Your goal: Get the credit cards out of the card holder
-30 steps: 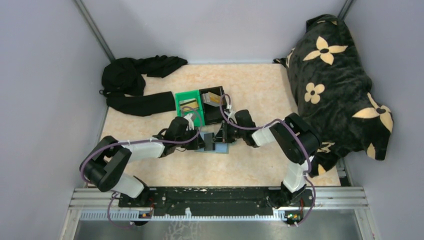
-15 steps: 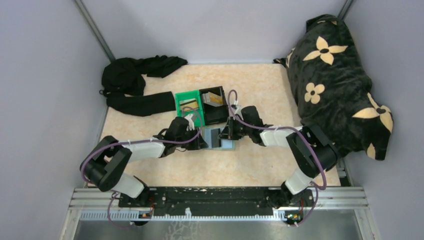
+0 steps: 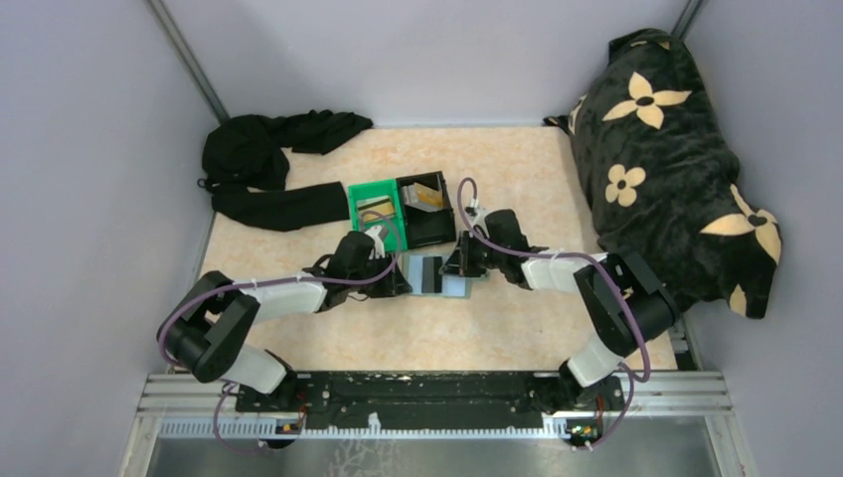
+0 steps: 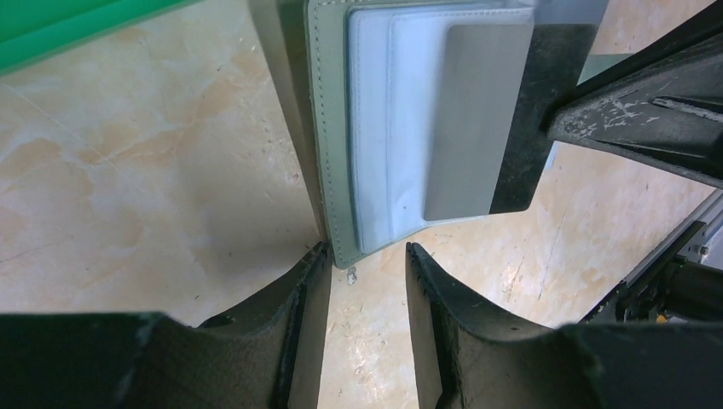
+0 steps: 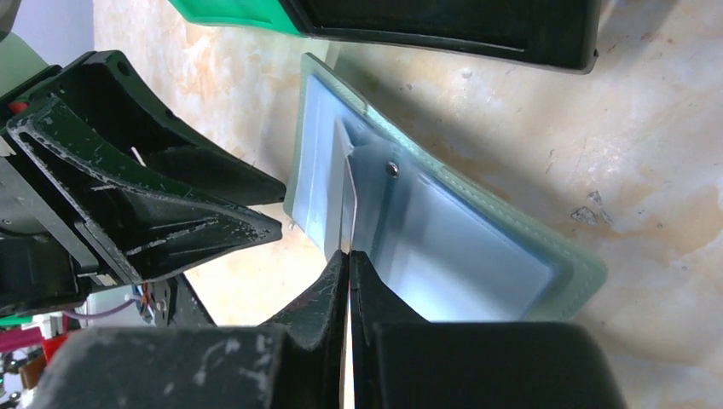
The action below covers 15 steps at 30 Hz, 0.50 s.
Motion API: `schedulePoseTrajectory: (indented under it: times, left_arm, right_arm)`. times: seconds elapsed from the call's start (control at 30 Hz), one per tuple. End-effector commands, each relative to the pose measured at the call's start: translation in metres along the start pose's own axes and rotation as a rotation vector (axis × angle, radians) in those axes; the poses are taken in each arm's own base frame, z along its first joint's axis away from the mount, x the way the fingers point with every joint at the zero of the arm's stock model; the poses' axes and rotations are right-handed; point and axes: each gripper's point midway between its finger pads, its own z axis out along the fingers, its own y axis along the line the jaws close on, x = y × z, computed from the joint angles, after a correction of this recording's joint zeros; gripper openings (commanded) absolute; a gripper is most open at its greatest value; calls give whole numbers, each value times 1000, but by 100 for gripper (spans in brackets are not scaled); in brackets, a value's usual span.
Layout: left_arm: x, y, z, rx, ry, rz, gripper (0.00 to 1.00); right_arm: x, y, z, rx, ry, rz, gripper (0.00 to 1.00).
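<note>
The soft, stitched grey-blue card holder [image 5: 477,247] lies open on the marbled tan surface [image 4: 128,170]. The right claw [image 5: 348,256] is clamped on a thin, stiff, dark-striped card [image 4: 473,119]. The left claw [image 4: 367,256] stands apart at the holder's corner.

Even bright light; soft shadows; near wrist foregrounds blurred.

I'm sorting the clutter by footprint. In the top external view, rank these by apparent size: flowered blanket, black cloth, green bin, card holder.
1. flowered blanket
2. black cloth
3. green bin and card holder look about alike; the holder is partly hidden, so I won't rank them.
</note>
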Motion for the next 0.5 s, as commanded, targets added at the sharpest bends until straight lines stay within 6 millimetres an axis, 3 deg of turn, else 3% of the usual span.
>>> schedulePoseTrajectory:
  times: [0.0, 0.17, 0.37, 0.47]
  left_arm:
    - [-6, -4, 0, 12, -8, 17, 44]
    - [-7, -3, -1, 5, -9, 13, 44]
    - [-19, -10, -7, 21, -36, 27, 48]
    - [-27, -16, -10, 55, -46, 28, 58]
  right_arm:
    - [-3, 2, 4, -43, -20, -11, 0]
    - [-6, -4, -2, -16, -32, -2, 0]
    - [-36, -25, -44, 70, -128, -14, 0]
    - [-48, -23, -60, 82, -154, -39, 0]
